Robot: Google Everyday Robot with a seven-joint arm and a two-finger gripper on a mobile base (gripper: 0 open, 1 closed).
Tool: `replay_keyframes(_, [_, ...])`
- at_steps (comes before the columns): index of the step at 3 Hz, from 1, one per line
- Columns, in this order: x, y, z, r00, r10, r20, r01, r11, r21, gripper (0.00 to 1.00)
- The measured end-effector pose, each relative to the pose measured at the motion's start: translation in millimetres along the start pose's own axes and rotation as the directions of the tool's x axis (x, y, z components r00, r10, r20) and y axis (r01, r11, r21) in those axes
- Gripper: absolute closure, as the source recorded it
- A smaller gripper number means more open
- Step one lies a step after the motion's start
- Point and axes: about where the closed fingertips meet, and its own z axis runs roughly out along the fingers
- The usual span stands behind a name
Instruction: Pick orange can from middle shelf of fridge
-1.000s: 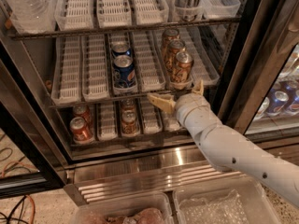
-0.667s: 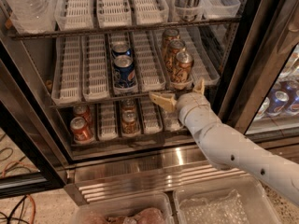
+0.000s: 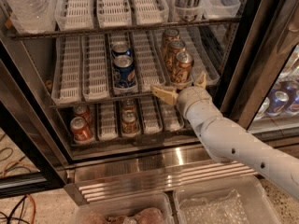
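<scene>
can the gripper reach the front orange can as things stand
Probably yes: the gripper sits right before the front orange can, jaws open either side, nothing between them.

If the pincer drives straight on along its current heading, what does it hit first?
Most likely the front orange can on the middle shelf. The pincer sits open at the shelf's front edge, fingers spread either side of that can's base. Depth is unclear; it could clip the shelf lip first.

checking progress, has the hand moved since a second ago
Yes, the hand rose slightly against the middle shelf, toward the front orange can.
</scene>
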Motion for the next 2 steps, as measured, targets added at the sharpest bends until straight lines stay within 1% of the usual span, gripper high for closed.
replay_keyframes(2, [-6,7,18,0.999,0.037,0.023,-0.036,0.9990,-0.027,0.00])
